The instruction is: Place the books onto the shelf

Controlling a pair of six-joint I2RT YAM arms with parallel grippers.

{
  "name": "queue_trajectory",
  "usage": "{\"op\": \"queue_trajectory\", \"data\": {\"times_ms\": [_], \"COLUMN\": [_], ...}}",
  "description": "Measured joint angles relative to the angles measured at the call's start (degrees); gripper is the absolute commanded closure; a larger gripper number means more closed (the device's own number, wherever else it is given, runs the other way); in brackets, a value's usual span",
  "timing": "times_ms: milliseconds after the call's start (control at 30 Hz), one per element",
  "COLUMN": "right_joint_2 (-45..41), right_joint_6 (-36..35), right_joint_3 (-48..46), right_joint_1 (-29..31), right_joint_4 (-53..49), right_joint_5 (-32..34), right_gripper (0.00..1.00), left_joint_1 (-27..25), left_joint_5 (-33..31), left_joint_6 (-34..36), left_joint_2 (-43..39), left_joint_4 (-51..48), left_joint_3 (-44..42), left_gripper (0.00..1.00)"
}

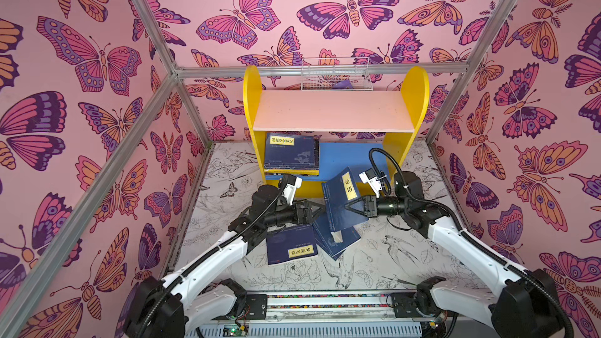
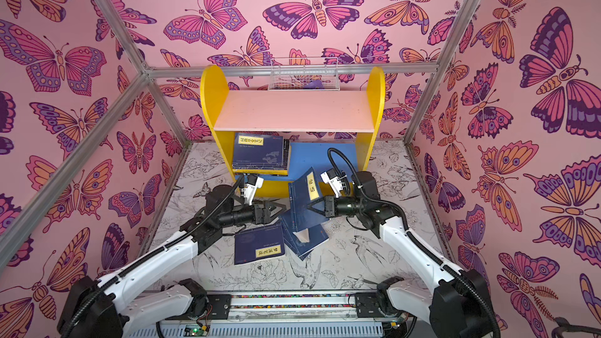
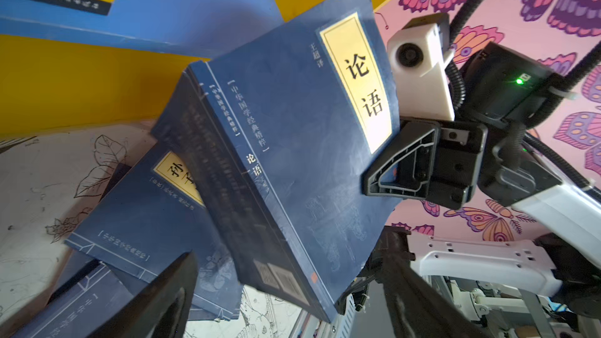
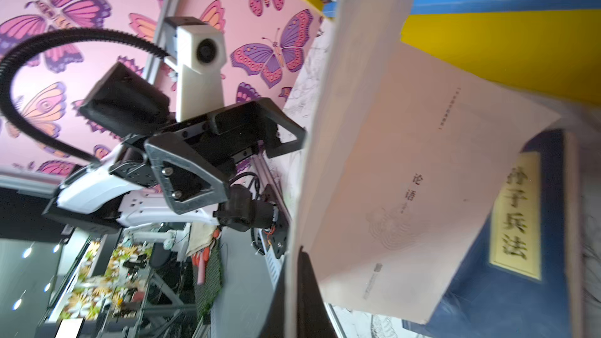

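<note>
The right pincer point(image 1: 349, 207) was closed on the edge of a navy book point(image 1: 341, 199) with a yellow title label, holding it tilted and raised off the bench point(image 1: 390, 255), just in front of the shelf point(image 1: 335, 115). In the left wrist view its black finger point(image 3: 400, 164) lay flat against the cover beside the label. The book's cover had fallen open: the right wrist view showed a pale title page point(image 4: 406, 173) hanging loose, and that page blocked part of that view.

The left pincer point(image 1: 317, 211) stood wide open, holding nothing, just beside the raised book's spine; whether a fingertip touched the book could not be told.

Below the raised book a few more navy books point(image 1: 338, 238) lay overlapping on the bench, partly hidden, so their number was unclear. Another navy book point(image 1: 291, 245) lay flat beside them, near the left arm. A stack of books point(image 1: 291, 156) already sat on the shelf's blue lower board point(image 1: 344, 157), at its left end; the pink upper board point(image 1: 331, 112) hid the stack's far edge. A white wire basket point(image 1: 336, 74) stood behind the shelf, its contents hard to make out.
</note>
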Motion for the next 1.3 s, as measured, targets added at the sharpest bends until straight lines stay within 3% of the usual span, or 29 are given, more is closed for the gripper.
{"op": "queue_trajectory", "data": {"times_ms": [267,467,633,767,933,1300], "right_joint_2": [4.63,7.13,8.15,10.16,16.72,38.64], "right_joint_6": [0.98,0.33,0.44,-1.40,-4.20,-5.53], "right_joint_3": [4.46,7.10,7.23,8.11,9.16,13.53], "right_joint_1": [5.90,10.21,11.41,11.50,11.50,11.39], "right_joint_4": [2.89,2.38,2.73,0.96,-2.21,-5.88], "right_joint_5": [-3.56,-3.58,-3.72,-2.89,-0.87,0.59], "right_gripper": [1.00,1.00,1.00,1.00,0.99,0.99], "left_joint_1": [0.17,0.55,1.36,2.73,3.19,3.41], "left_joint_5": [0.15,0.72,1.49,0.98,-4.57,-12.37], "left_joint_6": [-3.85,-6.86,-7.80,-7.02,-2.82,-0.39], "left_joint_2": [-1.18,-1.20,-1.49,-2.49,-2.67,8.63], "left_joint_4": [4.39,10.95,15.10,13.16,5.16,0.07], "left_joint_3": [-5.33,-8.70,-10.19,-10.60,-11.10,-13.84], "left_gripper": [0.13,0.30,0.31,0.30,0.29,0.32]}}
